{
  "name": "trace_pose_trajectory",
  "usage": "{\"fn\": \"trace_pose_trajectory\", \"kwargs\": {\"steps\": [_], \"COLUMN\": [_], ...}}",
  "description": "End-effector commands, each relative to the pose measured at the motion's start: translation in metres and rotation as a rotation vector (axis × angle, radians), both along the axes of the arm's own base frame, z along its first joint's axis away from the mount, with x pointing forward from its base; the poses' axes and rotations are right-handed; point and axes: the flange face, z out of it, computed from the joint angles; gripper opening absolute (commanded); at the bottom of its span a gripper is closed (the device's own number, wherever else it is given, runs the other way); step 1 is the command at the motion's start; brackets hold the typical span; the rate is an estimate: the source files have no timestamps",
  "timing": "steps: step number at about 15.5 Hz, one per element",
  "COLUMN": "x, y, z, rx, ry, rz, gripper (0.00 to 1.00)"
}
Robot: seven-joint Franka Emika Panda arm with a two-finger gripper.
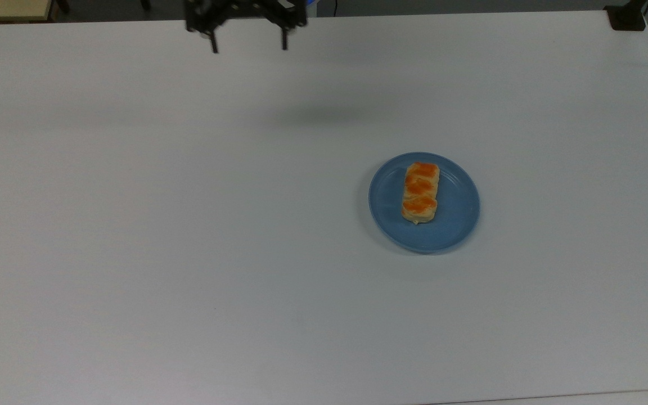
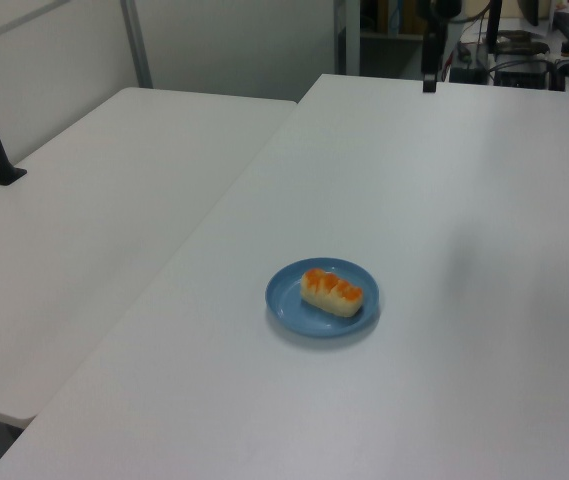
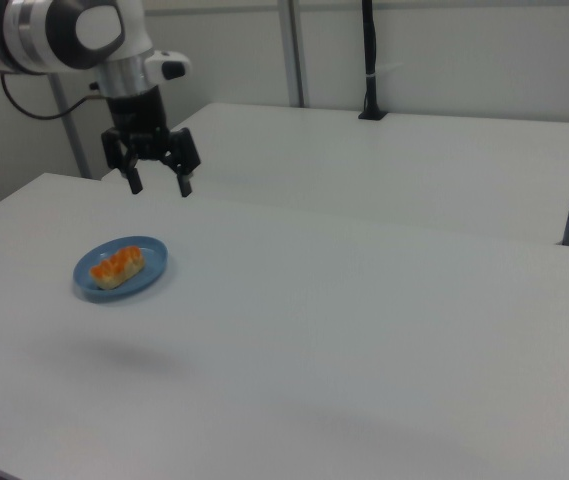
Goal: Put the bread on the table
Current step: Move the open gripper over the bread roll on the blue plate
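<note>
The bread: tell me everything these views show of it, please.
The bread is a small oblong roll, pale tan on its sides, with three orange-glazed bumps in a row along its top. It looks soft and whole. It lies flat on the blue plate, near the plate's middle and well inside the rim, its long axis running up and down in the top view. Only the plate touches it. The claw hangs open in the air, apart from it, and the bread is not yet on the table.
</note>
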Motion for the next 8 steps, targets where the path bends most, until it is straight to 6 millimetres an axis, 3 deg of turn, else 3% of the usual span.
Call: {"fn": "trace_pose_trajectory", "kwargs": {"steps": [1,8], "x": [0.018,0.053], "y": [0.068,0.161], "z": [-0.038,-0.13], "rx": [0.026,0.102], "ry": [-0.027,-0.056], "rz": [-0.081,-0.168], "gripper": [1.0,1.0]}}
